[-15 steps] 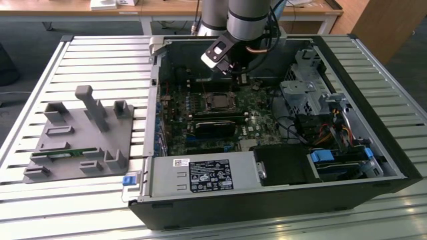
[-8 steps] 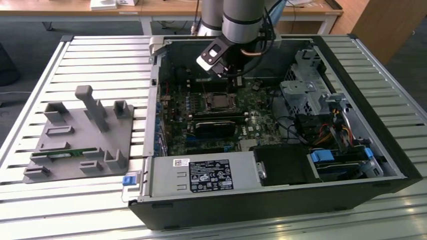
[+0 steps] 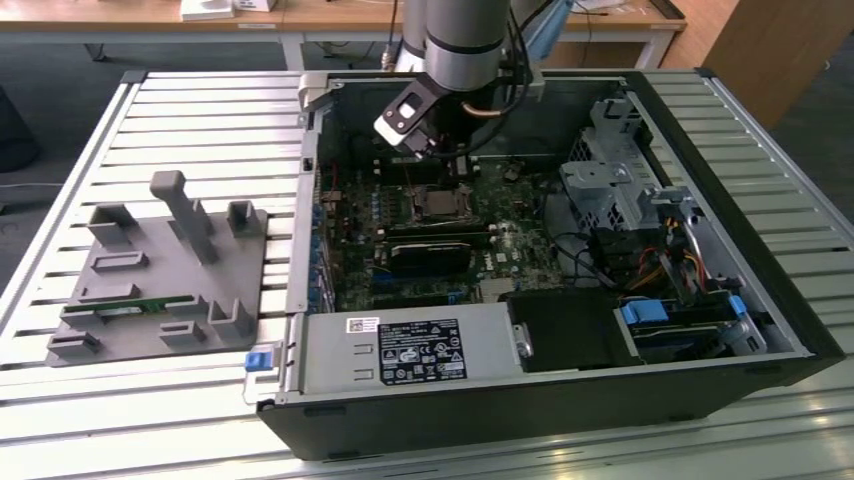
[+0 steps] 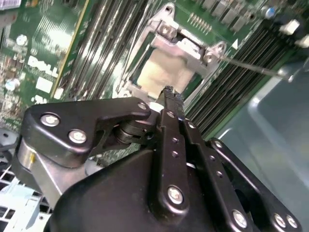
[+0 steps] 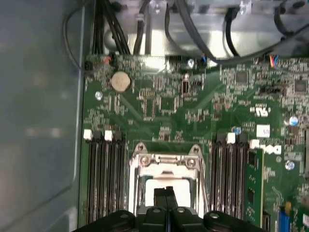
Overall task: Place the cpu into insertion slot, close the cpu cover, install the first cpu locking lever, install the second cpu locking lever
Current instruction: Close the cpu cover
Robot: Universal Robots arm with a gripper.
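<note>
The cpu (image 5: 153,182) (image 4: 164,72) lies in the insertion slot (image 3: 438,203) on the green board, its pale top showing through the window of the cpu cover (image 5: 166,162) (image 4: 186,46), which lies flat over it. A thin lever rod (image 4: 251,65) sticks out from one corner of the socket, and slim rods (image 5: 205,174) run along both of its sides. My gripper (image 5: 166,192) (image 4: 167,92) (image 3: 451,165) hangs just above the chip, shut with its black fingertips pressed together and nothing between them.
Black memory slots (image 5: 104,174) flank the socket. A long black card (image 3: 434,250), a power supply (image 3: 400,350) and a drive cage (image 3: 627,180) with cables crowd the case. A grey fixture (image 3: 160,270) stands on the slatted table at the exterior view's left.
</note>
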